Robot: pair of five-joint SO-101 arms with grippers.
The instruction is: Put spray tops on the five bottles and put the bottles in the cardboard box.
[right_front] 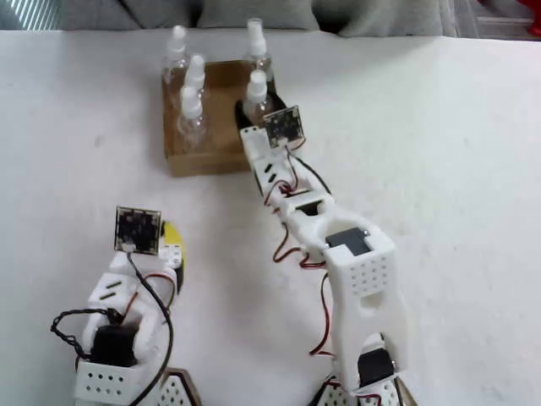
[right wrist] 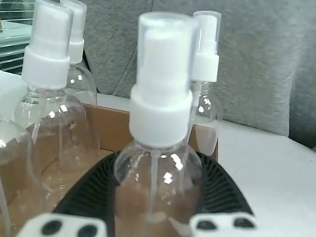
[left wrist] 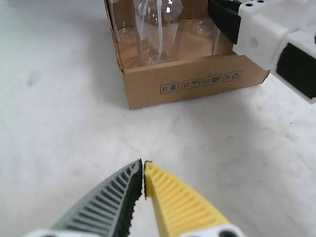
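Observation:
Five clear bottles with white spray tops stand in the cardboard box (right_front: 203,157) at the back of the table. My right gripper (right_front: 254,114) is at the box's right side, shut on the nearest bottle (right_front: 258,91), which stands upright. In the right wrist view that bottle (right wrist: 159,148) sits between the black jaws of my right gripper (right wrist: 158,159), with other bottles (right wrist: 49,98) behind it. My left gripper (left wrist: 143,172) hovers low over the bare table in front of the box (left wrist: 197,85), its grey and yellow fingers shut on nothing. From above, the left gripper (right_front: 173,247) is well short of the box.
The right arm (left wrist: 266,34) stretches across the table's middle to the box, with red and black wires hanging along it. Grey cushions line the table's far edge. Open white tabletop lies to the left and right of the box.

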